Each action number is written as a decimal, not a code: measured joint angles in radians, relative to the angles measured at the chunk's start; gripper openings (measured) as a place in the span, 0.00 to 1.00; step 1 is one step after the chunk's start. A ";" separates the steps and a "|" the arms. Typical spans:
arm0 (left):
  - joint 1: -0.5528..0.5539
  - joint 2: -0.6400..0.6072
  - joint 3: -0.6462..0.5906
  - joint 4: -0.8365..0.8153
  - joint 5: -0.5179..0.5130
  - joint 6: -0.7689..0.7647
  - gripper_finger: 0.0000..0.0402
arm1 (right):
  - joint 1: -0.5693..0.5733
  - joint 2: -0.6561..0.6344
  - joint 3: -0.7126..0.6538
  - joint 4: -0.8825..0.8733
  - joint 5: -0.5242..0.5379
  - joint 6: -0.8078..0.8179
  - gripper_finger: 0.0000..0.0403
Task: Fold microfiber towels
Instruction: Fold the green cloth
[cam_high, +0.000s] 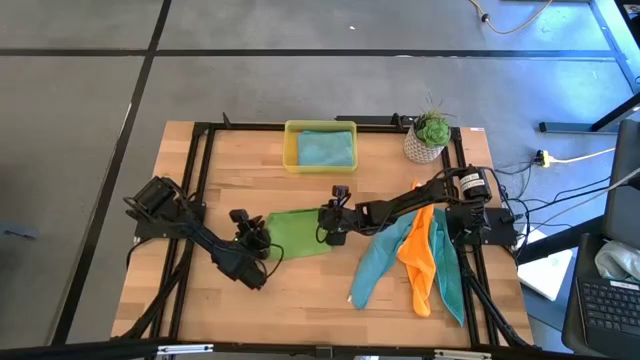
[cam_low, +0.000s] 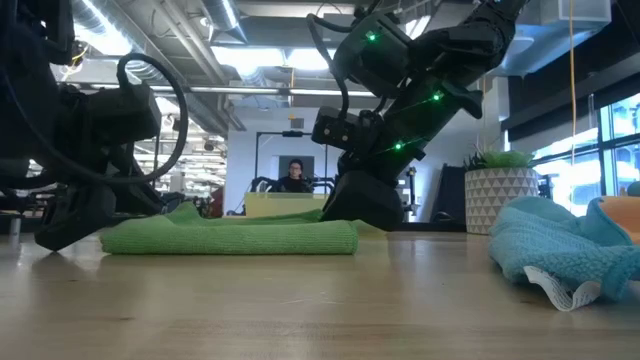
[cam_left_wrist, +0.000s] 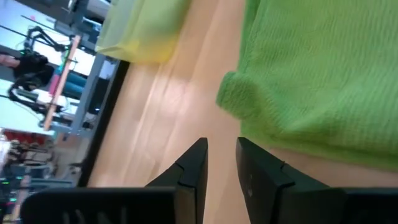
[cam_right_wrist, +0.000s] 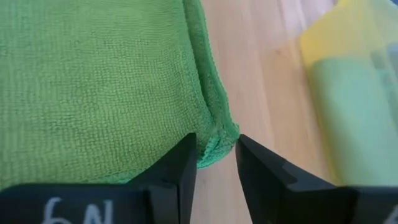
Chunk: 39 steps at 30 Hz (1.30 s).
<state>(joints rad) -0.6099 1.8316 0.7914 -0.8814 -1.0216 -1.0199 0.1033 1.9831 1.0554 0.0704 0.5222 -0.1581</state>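
Note:
The lime green microfiber towel (cam_high: 298, 232) lies folded flat on the table's middle, a low slab in the low view (cam_low: 230, 237). My left gripper (cam_left_wrist: 221, 152) stands open at the towel's left end, just short of a towel corner (cam_left_wrist: 237, 99), with nothing between its fingers. My right gripper (cam_right_wrist: 214, 152) is open at the towel's right end, low over the table, with a towel corner (cam_right_wrist: 216, 144) between its fingertips. Teal and orange towels (cam_high: 415, 262) lie in a loose heap at the right. My right gripper has its fingers on either side of the green towel's corner (cam_right_wrist: 216, 144), slanting down at it from the table's right. The corner lies flat on the table. Whether the fingers touch it I cannot tell.
A yellow tray (cam_high: 292, 150) at the far middle holds a folded teal towel (cam_high: 326, 148). A potted plant (cam_high: 430, 135) stands at the far right. Bare wood (cam_high: 300, 300) lies in front of the green towel. In the low view a person shows far behind the table.

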 joint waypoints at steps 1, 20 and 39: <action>-0.004 0.002 0.010 -0.015 -0.001 0.000 0.19 | 0.003 0.000 0.000 0.000 0.015 0.000 0.28; 0.024 0.002 0.009 0.279 -0.162 0.242 0.17 | 0.122 -0.003 0.100 0.018 0.079 -0.102 0.28; 0.193 -0.006 -0.038 0.314 -0.024 0.256 0.17 | 0.094 0.064 0.130 -0.051 -0.428 0.154 0.28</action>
<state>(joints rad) -0.4169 1.8258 0.7538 -0.5676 -1.0452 -0.7641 0.1970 2.0475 1.1851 0.0195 0.0944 -0.0043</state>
